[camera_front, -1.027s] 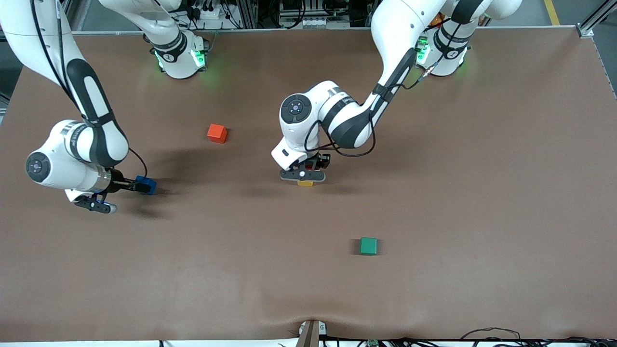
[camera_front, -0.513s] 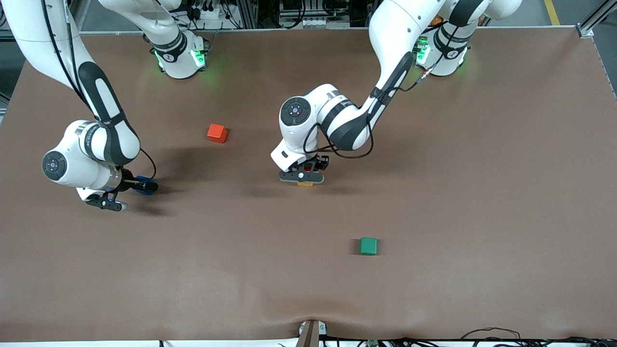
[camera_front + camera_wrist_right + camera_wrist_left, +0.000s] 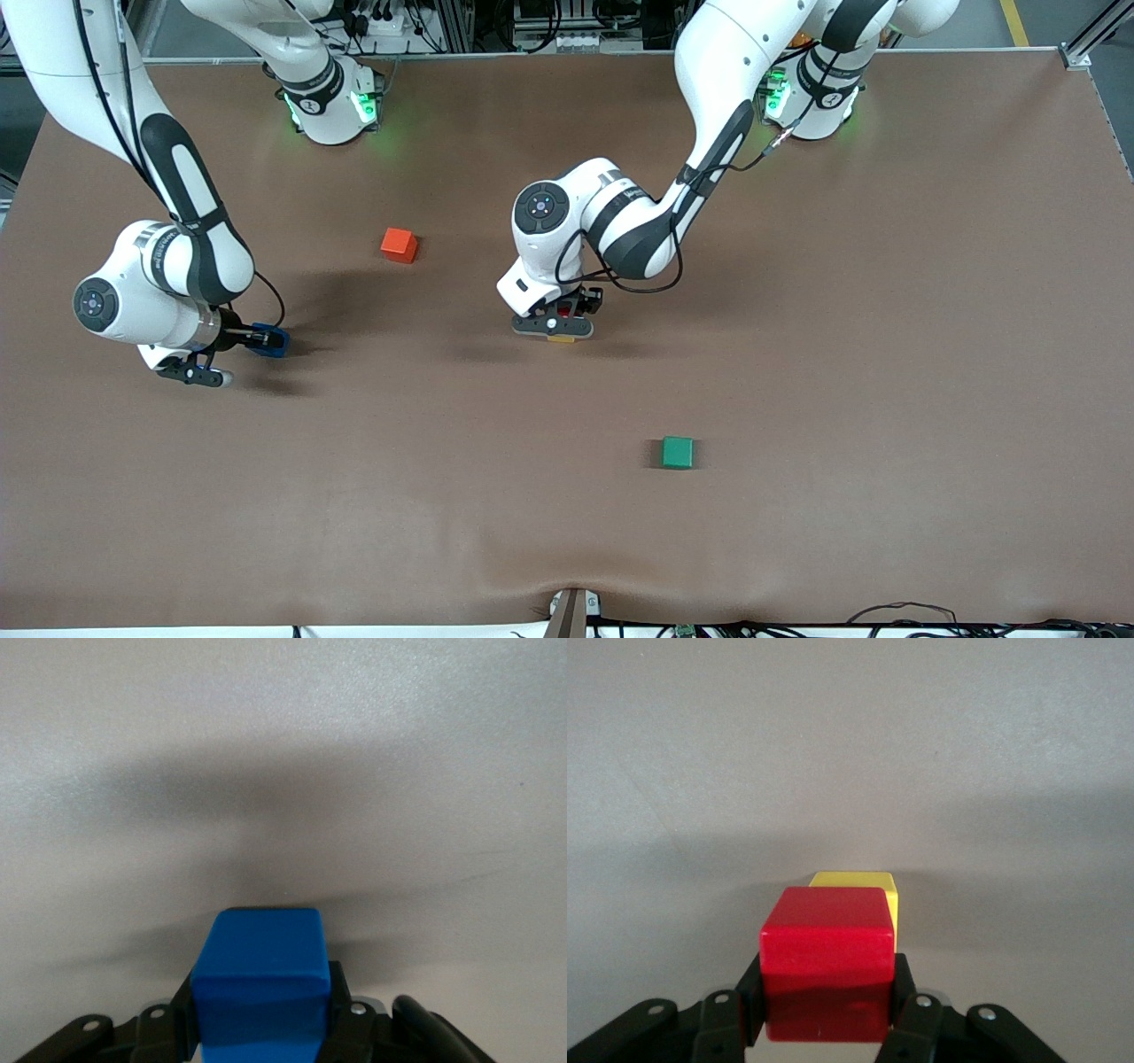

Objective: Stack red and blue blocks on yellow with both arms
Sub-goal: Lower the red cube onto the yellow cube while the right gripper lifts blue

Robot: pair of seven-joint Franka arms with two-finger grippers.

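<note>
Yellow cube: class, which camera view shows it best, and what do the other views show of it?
The left wrist view: the yellow cube shows its top, just past the red cube clamped in the left tool. The front view gives only a yellow sliver under that tool. The right wrist view shows none of it.

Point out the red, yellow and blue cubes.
red cube (image 3: 826, 943), left wrist view, its front face.
yellow cube (image 3: 852, 881), left wrist view, its top face.
blue cube (image 3: 260, 967), right wrist view, its top face.

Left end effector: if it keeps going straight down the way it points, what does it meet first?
Probably the yellow cube: the left end effector holds the red cube just above it, so that cube would land first. The gap is unclear.
</note>
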